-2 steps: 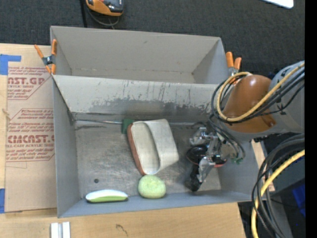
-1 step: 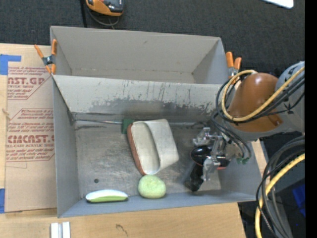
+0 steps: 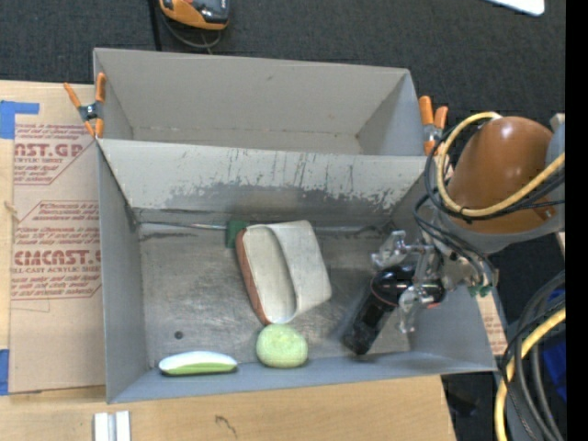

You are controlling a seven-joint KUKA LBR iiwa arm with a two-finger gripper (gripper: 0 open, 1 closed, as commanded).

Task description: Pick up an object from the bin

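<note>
- Camera view looked down into a grey metal bin (image 3: 276, 90), where a black, tube-shaped thing (image 3: 367, 323) lay slanted on the floor in the near right corner.
- Its upper end pointed up and to the right, towards the arm.
- The tool (image 3: 401, 286) sat low over that upper end, its two silver fingers (image 3: 409, 318) spread apart, with the black end apparently between them and not yet pinched.
- Behind the tool, the arm's orange cover (image 3: 501, 168) and looped cables hung over the bin's right rim.
- Just left of the black thing, mid-floor, lay a white block with a brown edge (image 3: 280, 272).
- A pale green ball (image 3: 281, 347) rested below the block, by the near wall.
- A flat white and green oval (image 3: 197, 365) lay further left along the same wall.
- Step in hand, as judged: the tool was placed for a grasp, and the lift had not begun.
- Next move called for pressing the fingers onto the black thing, then rising straight up, clear of the near wall.
</note>
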